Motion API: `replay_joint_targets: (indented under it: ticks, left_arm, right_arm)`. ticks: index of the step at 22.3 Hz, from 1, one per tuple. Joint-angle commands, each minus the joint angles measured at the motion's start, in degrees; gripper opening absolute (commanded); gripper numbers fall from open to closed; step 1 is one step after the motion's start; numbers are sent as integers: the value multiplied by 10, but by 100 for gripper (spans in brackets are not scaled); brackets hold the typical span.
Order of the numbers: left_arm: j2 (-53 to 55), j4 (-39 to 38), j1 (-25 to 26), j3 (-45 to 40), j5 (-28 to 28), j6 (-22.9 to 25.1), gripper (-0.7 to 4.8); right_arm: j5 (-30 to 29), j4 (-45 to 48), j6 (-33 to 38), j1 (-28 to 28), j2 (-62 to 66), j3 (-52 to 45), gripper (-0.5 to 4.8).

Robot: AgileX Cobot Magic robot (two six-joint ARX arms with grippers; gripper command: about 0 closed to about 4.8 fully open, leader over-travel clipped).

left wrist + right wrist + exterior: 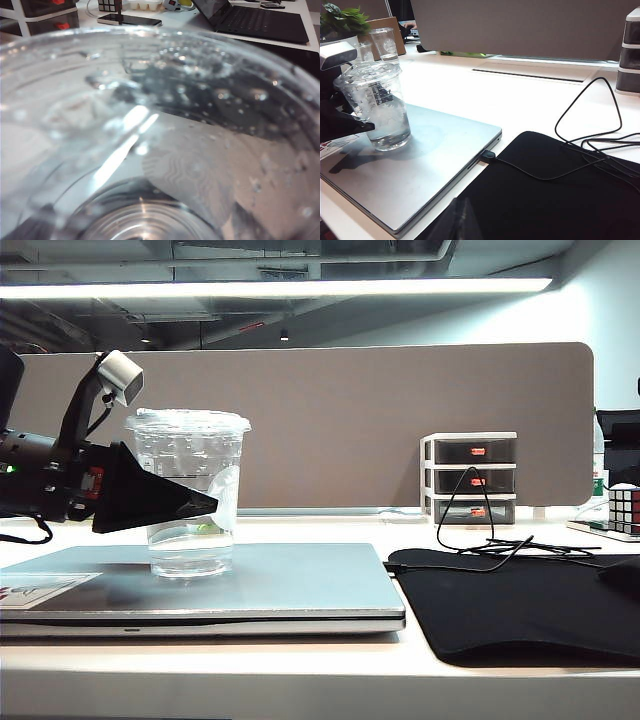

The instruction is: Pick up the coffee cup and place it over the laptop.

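Note:
The coffee cup (190, 455), clear plastic with a flat lid, stands upright on the closed silver laptop (300, 585), near the laptop's middle. My left gripper (205, 505) reaches in from the left with its black fingers around the cup's middle. One finger (150, 500) lies across the cup's front; whether it presses the wall does not show. The cup (160, 125) fills the left wrist view. The right wrist view shows the cup (377, 100) on the laptop (420, 170). My right gripper (465, 220) hangs shut over the mat, away from both.
A black mouse mat (520, 610) lies right of the laptop with a black cable (470, 540) across it. A small drawer unit (470, 478) and a puzzle cube (625, 508) stand at the back right. A grey partition (350, 420) closes the rear. Another clear cup (385, 42) stands further off.

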Motion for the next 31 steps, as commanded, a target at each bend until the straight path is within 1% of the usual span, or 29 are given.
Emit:
replay_joint_targets:
  ticks: [1,4,10,12,14,18,22,23,25,26,27,28,29,30,31]
  left_arm:
    - [-4,0,0,0,10,-26,479]
    - [-18,-1,3,-12,10,-33,479]
    - [-72,6,27,-37,3,-40,479]
    - [-86,5,32,-45,-8,-43,479]
    - [-106,5,45,-68,-29,-42,479]
    - [-118,10,77,-108,-29,-44,479]
    - [-137,40,86,-149,-37,-80,479]
    - [-148,46,86,-163,-51,-82,479]
    - [-177,70,85,-203,-98,-86,479]
    - [-196,103,85,-227,-121,-104,479]
    - [-218,152,85,-249,-148,-124,479]
    - [-228,182,85,-258,-158,-137,479]
    - [-240,221,85,-267,-179,-162,462]
    - [-245,235,85,-269,-189,-176,434]
    - [-252,252,85,-272,-213,-209,346]
  right_arm:
    - [-2,6,2,0,1,-3,-8]
    - [-2,6,-1,0,1,-3,-8]
    - [-1,6,-3,0,1,-3,-9]
    - [-1,6,-3,0,1,-3,-8]
    - [-1,6,-3,0,1,-3,-8]
    - [-2,6,-2,0,1,-3,-8]
    - [-2,6,-2,0,1,-3,-9]
    - [-2,6,-2,0,1,-3,-9]
    - [-1,7,-2,0,1,-3,-9]
    - [0,7,-2,0,1,-3,-9]
    - [0,7,-2,0,1,-3,-9]
    - [0,7,-2,0,1,-3,-9]
    - [0,8,-2,0,1,-3,-9]
    - [3,8,-2,0,1,-3,-9]
    - [13,8,-2,0,1,-3,-9]
